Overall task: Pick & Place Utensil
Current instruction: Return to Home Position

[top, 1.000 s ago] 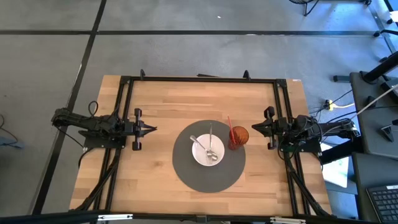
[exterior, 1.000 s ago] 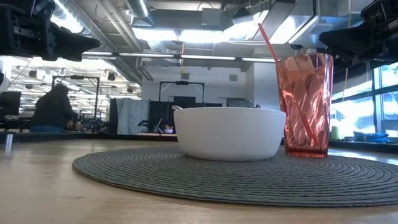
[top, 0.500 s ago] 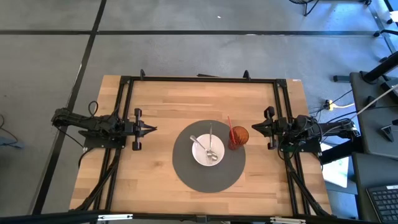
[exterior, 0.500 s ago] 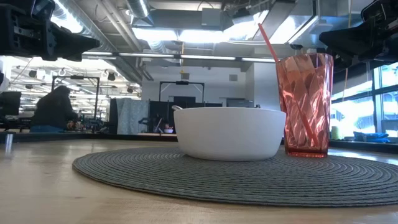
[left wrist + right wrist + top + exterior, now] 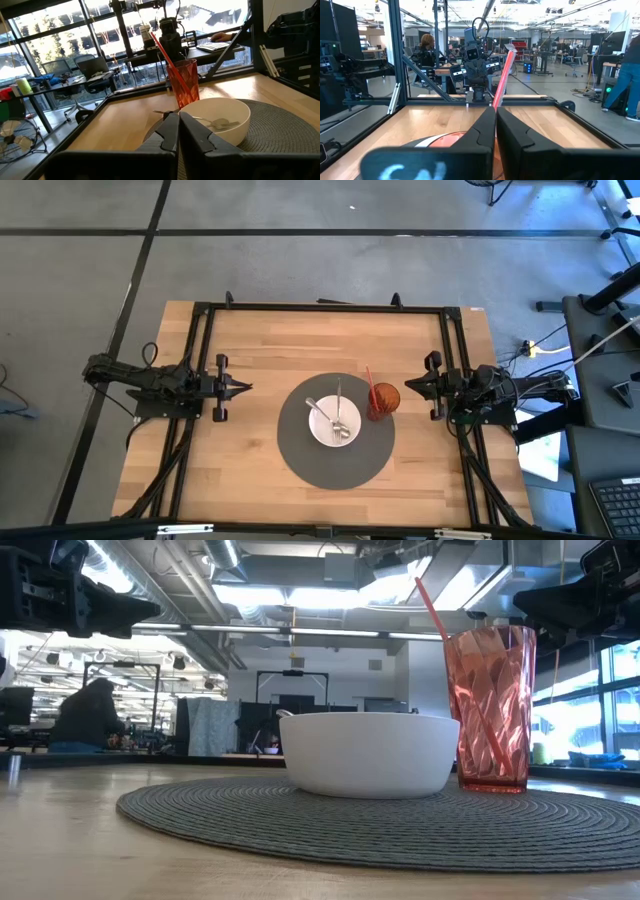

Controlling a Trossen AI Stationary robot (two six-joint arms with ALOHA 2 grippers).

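Sitting at nine and three o'clock, dark left arm (image 5: 165, 385) and right arm (image 5: 480, 395) are showing closed, empty jaws; silver fork (image 5: 339, 400) and spoon (image 5: 320, 411) are lying in the round white bowl (image 5: 352, 418). Homing seems finished; nothing left.

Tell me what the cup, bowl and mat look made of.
Cup: likely clear red plastic, faceted and see-through.
Bowl: white, smooth, matte; ceramic or plastic, cannot tell.
Mat: grey woven cord, in concentric ribs.

Left claw (image 5: 246, 387), right claw (image 5: 407, 385) closed.
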